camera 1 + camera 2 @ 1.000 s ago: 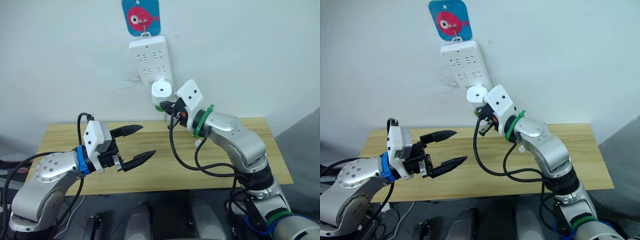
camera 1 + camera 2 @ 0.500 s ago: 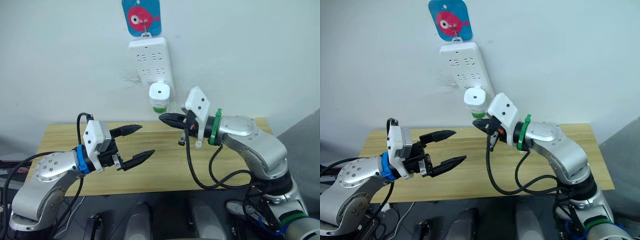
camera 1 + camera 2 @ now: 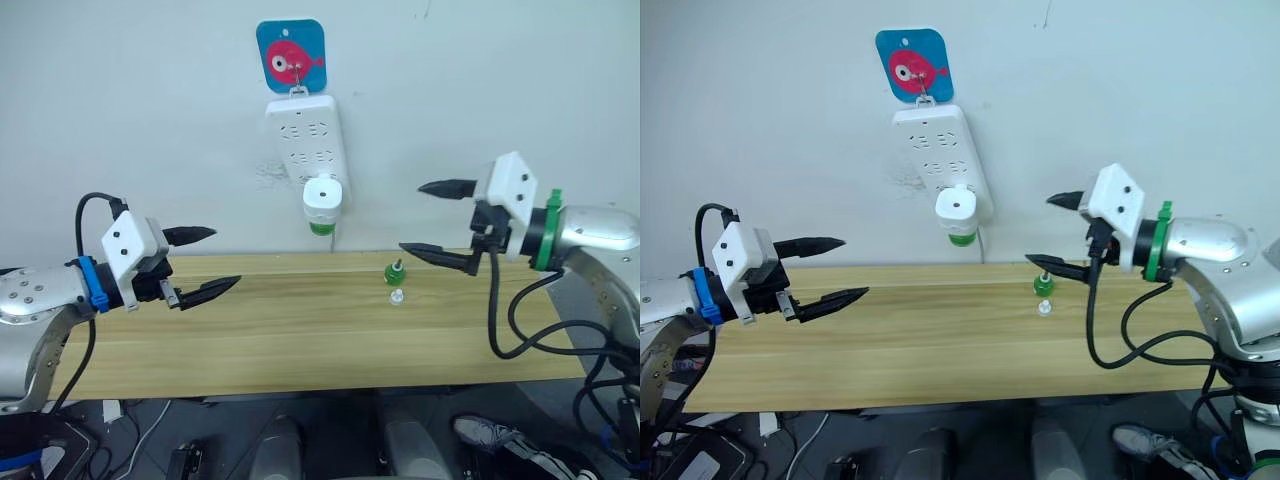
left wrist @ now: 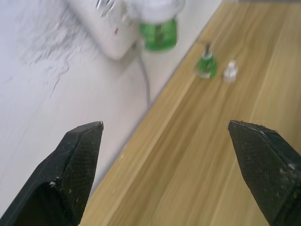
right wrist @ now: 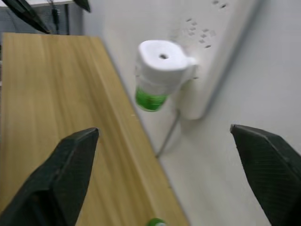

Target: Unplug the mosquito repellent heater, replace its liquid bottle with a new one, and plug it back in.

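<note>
At our far left, our left gripper point(image 3: 205, 263) hovers over the counter point(image 3: 300, 335) with its black, pointed fingers spread and holding nothing. The counter is pale wood with a lengthwise grain.

Further right, on the matte white wall, a glossy white power strip point(image 3: 306, 140) hangs from a hook under a blue card with a pink fish point(image 3: 291, 59). The mosquito repellent heater point(image 3: 322, 196), a rounded white plastic unit with a round vent hole in its face, sits plugged into the strip's lower end, and a translucent green bottle point(image 3: 322, 226) hangs beneath it.

On the counter to its right stand a small green bottle with a wick point(image 3: 395, 272) and, just beside it, a tiny clear cap point(image 3: 396, 297).

At far right our right gripper point(image 3: 436, 220) is raised, fingers spread wide, empty.

We judge the task near finished: the heater is in its socket with a bottle fitted; whether that bottle is the new one we cannot tell.
</note>
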Available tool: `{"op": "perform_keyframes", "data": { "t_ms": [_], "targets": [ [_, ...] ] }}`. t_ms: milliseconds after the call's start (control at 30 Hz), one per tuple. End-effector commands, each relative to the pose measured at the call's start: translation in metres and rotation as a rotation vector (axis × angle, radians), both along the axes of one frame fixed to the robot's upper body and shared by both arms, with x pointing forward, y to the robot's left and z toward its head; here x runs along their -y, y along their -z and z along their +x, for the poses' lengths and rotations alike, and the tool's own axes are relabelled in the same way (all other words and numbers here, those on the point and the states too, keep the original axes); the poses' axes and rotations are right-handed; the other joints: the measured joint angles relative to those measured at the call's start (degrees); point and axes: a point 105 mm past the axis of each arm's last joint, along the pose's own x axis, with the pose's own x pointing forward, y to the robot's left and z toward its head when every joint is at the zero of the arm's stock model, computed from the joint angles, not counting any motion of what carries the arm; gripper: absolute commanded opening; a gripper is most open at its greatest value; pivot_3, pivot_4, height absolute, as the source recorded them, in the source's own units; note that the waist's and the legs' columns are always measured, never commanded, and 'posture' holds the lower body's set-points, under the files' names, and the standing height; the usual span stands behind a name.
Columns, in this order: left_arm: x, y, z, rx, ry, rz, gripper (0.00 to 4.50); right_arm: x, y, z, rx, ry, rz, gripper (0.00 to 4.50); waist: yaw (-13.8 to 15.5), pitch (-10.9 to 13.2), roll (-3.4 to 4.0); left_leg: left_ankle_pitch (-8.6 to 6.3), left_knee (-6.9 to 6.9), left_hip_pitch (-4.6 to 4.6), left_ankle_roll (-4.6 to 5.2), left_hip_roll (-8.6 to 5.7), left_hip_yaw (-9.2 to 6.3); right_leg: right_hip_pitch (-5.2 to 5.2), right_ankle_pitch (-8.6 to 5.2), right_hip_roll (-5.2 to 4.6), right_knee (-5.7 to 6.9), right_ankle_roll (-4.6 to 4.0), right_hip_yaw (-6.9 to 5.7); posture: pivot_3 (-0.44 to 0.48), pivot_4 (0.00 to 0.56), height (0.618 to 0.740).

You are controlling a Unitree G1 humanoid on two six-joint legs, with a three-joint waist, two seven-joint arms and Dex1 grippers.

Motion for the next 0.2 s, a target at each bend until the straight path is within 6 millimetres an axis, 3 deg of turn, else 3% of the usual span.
{"op": "perform_keyframes", "data": {
  "t_ms": [33, 200],
  "targets": [
    [-0.0129, -0.0070, 0.0023, 0.044, -0.085, 0.052, 4.50, 0.0153, -0.0021, -0.0044, 0.057, -0.009, -0.062, 4.47, 0.30, -0.53, -0.11, 0.00, -0.08, 0.07, 0.00, 0.01, 0.00, 0.06, 0.00, 0.00, -0.06, 0.00, 0.00, 0.006, 0.048, 0.725],
    [-0.0113, -0.0079, -0.0006, 0.076, -0.046, 0.047, 4.50, 0.0212, 0.0023, -0.0003, 0.075, -0.010, -0.098, 4.47, 0.46, -1.43, -0.13, 0.01, -0.23, 0.19, -0.01, 0.02, 0.08, 0.14, 0.00, -0.01, -0.21, -0.01, 0.04, 0.016, 0.042, 0.725]
  ]
}}
